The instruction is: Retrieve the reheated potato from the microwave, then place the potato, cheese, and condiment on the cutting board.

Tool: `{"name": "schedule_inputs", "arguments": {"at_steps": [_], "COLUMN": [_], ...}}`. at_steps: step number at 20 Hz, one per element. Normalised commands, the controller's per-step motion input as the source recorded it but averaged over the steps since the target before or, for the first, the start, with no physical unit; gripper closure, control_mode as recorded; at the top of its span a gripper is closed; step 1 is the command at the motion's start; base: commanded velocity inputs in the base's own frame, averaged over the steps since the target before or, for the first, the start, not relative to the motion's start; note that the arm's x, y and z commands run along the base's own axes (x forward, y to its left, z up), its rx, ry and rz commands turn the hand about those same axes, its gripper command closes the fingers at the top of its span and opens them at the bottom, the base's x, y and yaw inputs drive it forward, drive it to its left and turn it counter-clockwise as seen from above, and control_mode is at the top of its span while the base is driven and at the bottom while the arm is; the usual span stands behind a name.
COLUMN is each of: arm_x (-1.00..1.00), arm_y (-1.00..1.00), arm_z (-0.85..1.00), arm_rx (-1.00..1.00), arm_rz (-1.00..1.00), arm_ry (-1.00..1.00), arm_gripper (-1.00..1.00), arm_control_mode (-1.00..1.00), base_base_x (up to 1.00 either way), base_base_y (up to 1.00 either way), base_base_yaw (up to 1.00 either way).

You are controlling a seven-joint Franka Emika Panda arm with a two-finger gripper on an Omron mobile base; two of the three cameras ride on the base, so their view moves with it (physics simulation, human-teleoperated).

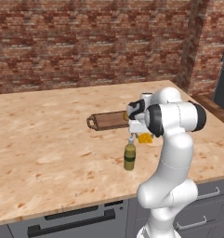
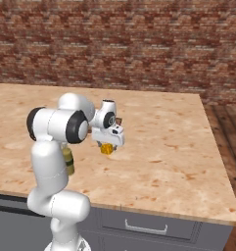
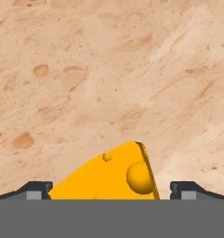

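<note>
The cheese (image 3: 114, 176), a bright yellow-orange wedge, lies on the pale wood counter between my finger tips. My gripper (image 3: 111, 188) is open and straddles it, with a gap on the right side. From the base the hand (image 1: 140, 131) hangs just over the cheese (image 1: 145, 138) (image 2: 106, 149). The olive-green condiment bottle (image 1: 129, 156) stands upright just in front of the cheese, half hidden behind my arm in the right base view (image 2: 68, 161). The dark brown cutting board (image 1: 108, 121) lies flat just behind the hand, its loop handle pointing left. The potato is partly in view on the cutting board, beside the hand; the microwave is out of view.
A brick wall (image 1: 85, 42) closes the back of the counter. The counter's front edge runs above grey drawers with handles (image 2: 144, 228) and an oven handle bar (image 1: 71, 222). Wooden floor (image 2: 229, 142) lies past the counter's right end.
</note>
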Motion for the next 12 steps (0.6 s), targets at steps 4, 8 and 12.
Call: {"name": "schedule_inputs", "arguments": {"at_steps": [4, 8, 12], "arm_x": [0.01, -0.03, -0.13], "arm_y": [0.00, 0.00, -0.03], "arm_z": [-0.20, -0.22, -0.14], "arm_rx": [0.00, 0.00, 0.00], "arm_rz": [-0.02, -0.03, -0.01], "arm_ry": [0.05, 0.06, 0.03], "arm_gripper": [-1.00, -1.00, -1.00], "arm_control_mode": [-1.00, -1.00, -1.00], "base_base_x": [0.00, 0.00, 0.00], "base_base_y": [0.00, 0.00, 0.00], "base_base_yaw": [0.00, 0.00, 0.00]}}
